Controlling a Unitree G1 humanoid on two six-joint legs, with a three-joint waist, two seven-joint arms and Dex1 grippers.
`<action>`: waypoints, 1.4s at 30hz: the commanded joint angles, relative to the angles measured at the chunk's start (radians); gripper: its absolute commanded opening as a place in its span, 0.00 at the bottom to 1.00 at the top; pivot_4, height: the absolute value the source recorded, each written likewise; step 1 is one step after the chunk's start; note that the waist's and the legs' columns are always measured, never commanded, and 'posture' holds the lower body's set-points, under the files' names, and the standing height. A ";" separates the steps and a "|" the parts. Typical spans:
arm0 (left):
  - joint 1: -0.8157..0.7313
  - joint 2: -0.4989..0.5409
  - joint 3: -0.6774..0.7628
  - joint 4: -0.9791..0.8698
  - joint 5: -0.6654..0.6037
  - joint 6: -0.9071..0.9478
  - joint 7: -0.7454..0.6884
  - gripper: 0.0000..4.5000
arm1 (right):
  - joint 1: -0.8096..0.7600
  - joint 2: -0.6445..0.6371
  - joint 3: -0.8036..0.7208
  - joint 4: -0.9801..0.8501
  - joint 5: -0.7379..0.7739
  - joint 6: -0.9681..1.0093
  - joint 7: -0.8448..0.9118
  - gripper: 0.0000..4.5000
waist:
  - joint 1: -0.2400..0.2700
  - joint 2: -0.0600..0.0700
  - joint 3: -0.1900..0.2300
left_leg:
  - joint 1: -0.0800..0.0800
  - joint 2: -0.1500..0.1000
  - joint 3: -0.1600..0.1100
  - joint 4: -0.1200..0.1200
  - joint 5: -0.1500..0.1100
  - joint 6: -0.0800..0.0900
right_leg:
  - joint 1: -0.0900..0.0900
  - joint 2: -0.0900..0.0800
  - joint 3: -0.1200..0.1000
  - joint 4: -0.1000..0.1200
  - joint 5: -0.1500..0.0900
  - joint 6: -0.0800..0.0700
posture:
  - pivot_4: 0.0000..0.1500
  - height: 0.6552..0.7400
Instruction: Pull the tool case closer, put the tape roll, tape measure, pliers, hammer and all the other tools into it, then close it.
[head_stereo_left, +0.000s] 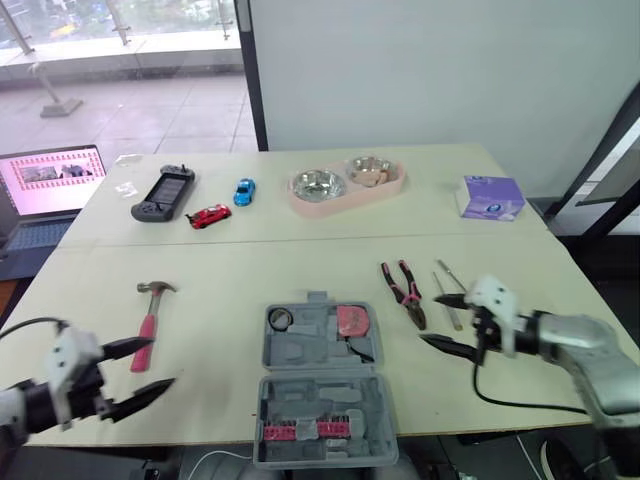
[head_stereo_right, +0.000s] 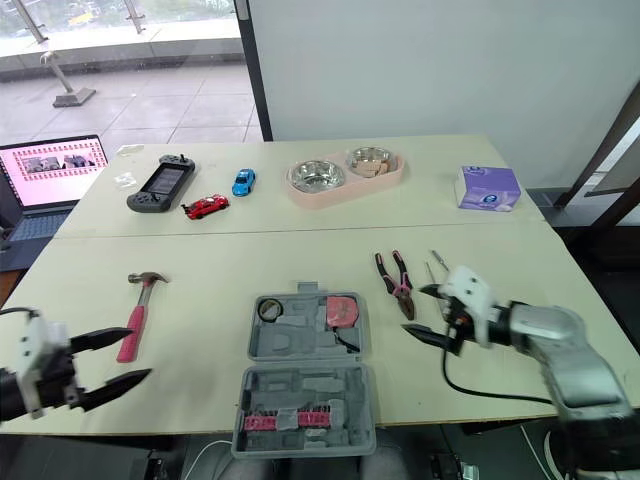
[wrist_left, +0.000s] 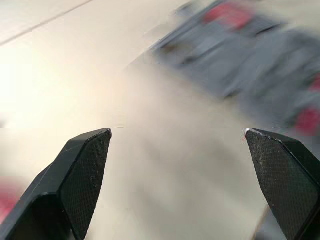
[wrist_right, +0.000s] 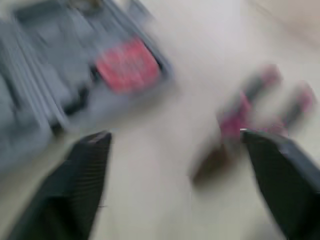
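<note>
The grey tool case (head_stereo_left: 322, 385) lies open at the table's front middle. Its far half holds a black tape roll (head_stereo_left: 279, 319) and a red tape measure (head_stereo_left: 353, 320). The near half shows red bit holders. Pink-handled pliers (head_stereo_left: 403, 290) and thin screwdrivers (head_stereo_left: 449, 297) lie to the right of the case. A red-handled hammer (head_stereo_left: 150, 320) lies to its left. My left gripper (head_stereo_left: 158, 363) is open just near of the hammer's handle, holding nothing. My right gripper (head_stereo_left: 432, 320) is open beside the pliers' tips, also holding nothing. The right wrist view shows the blurred pliers (wrist_right: 255, 105) and tape measure (wrist_right: 127, 65).
At the back of the table are a pink double bowl (head_stereo_left: 345, 183), a game controller (head_stereo_left: 163, 192), a red toy car (head_stereo_left: 208, 215), a blue toy car (head_stereo_left: 244, 191) and a purple tissue box (head_stereo_left: 490, 196). A laptop (head_stereo_left: 50, 180) stands off the far left.
</note>
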 joint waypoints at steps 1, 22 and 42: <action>0.016 0.029 0.116 0.146 0.023 -0.071 -0.009 1.00 | 0.087 -0.034 -0.142 0.059 -0.008 -0.132 -0.010 0.99 | -0.004 0.000 0.000 | 0.000 0.000 0.000 0.000 0.000 0.000 | 0.000 0.000 0.000 0.000 0.000 0.000 | 1.00 0.95; -0.186 0.113 0.023 0.586 0.124 -0.265 -0.106 1.00 | 0.291 0.011 -0.236 0.108 0.018 -0.221 -0.082 0.99 | -0.006 -0.001 -0.001 | 0.002 0.000 0.001 0.000 0.000 0.000 | 0.001 0.000 0.001 0.001 0.001 0.004 | 1.00 0.95; -0.080 -0.051 -0.291 -0.320 -0.043 -0.061 -0.157 1.00 | 0.079 0.566 0.178 -0.433 -0.135 0.448 -0.947 0.99 | -0.004 0.000 -0.001 | 0.000 0.000 -0.001 0.000 0.000 0.000 | 0.000 0.000 0.001 0.001 0.000 0.000 | 1.00 0.95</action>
